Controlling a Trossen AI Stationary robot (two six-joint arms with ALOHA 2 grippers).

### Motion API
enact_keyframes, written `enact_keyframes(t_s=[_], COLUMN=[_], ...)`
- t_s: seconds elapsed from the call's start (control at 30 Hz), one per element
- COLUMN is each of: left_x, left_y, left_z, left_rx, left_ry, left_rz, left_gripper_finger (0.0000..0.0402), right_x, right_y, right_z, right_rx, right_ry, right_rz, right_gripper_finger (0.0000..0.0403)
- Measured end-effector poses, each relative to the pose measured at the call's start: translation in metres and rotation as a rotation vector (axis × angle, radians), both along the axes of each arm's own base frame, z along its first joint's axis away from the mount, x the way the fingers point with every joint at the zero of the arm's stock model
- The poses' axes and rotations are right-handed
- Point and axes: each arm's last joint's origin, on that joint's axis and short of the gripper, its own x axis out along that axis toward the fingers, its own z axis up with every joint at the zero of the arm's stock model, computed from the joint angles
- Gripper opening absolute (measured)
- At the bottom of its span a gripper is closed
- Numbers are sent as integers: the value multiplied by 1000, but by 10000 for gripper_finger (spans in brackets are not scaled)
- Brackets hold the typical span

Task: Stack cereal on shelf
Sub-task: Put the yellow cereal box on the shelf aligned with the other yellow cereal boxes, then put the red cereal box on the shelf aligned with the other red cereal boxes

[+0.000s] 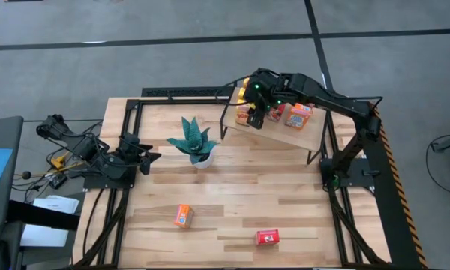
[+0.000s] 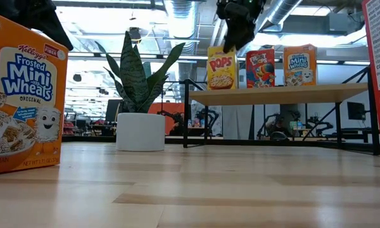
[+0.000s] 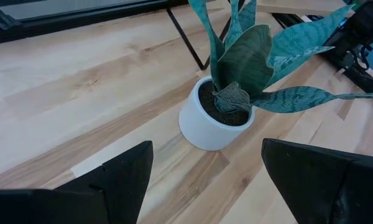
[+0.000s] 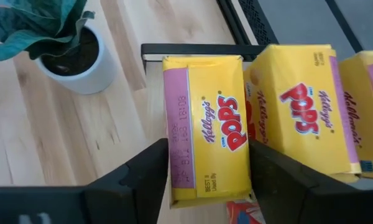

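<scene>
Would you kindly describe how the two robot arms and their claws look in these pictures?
Both arms are dark, nearly black, jointed segments. The right arm shows small green lights near its wrist and a black and orange striped strip beside its base. The left arm has loose dark cables by its base. The left claw has two broad, flat, matte black fingers; the right claw looks alike.

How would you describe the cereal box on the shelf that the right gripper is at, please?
Find the shelf behind the potted plant. Three boxes stand along its front; the yellow Pops box is the end one nearest the plant, under the right gripper. Its neighbours are red and orange.
</scene>
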Motion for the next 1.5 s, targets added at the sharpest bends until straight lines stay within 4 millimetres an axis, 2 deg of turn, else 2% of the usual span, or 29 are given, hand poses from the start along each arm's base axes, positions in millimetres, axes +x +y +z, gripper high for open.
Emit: enact_keyframes(t_s=[0.17, 0.7, 0.87, 1.13, 1.3, 1.4, 1.5], left_x=[0, 0, 0, -4, -4, -4, -4], left_y=[0, 0, 0, 3, 2, 1, 1], left_z=[0, 0, 0, -4, -4, -4, -5], left_rx=[-1, 0, 2, -10, -28, -29, -17], left_ry=[-1, -1, -1, 20, 35, 49, 60], left_rz=[0, 2, 4, 46, 21, 2, -11], left_gripper_finger=[293, 293, 293, 293, 293, 293, 293], right_x=[0, -2, -6, -21, -37, -40, -36], right_y=[0, 3, 4, 11, 32, 60, 96], right_z=[0, 3, 20, 58, 76, 76, 72], right_rx=[-3, -39, -82, -98, -10, 136, 263], right_ry=[-2, 13, 8, -28, 11, 50, 82], right_rz=[5, 28, 30, 28, 70, 150, 227], right_gripper_finger=[250, 251, 251, 251, 251, 251, 250])
